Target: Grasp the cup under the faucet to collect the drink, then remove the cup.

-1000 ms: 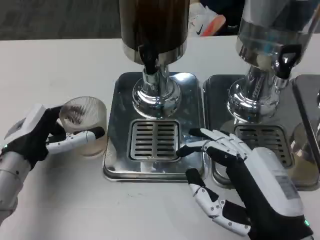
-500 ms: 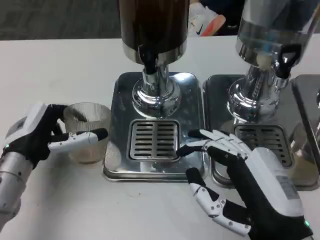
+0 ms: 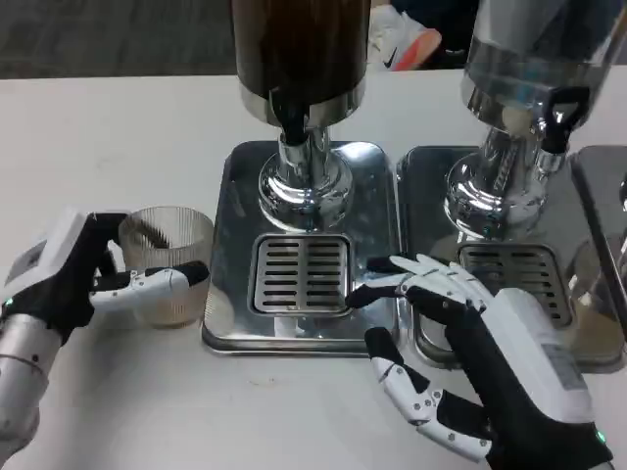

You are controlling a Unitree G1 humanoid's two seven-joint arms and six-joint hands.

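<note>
Fingers of our left hand [image 3: 73, 279] wrap the ribbed clear cup [image 3: 167, 262], which stands on the white table [image 3: 118, 137] just left of the steel drip tray [image 3: 230, 186], off to the side of the faucet [image 3: 292, 116] on the dark drink dispenser [image 3: 301, 49]. Our right hand [image 3: 470, 343] holds nothing, its fingers spread, fingertips [image 3: 377, 291] over the right edge of the slotted grate [image 3: 302, 274]. We see a second dispenser [image 3: 534, 59] on its own tray [image 3: 426, 186] further right.
</note>
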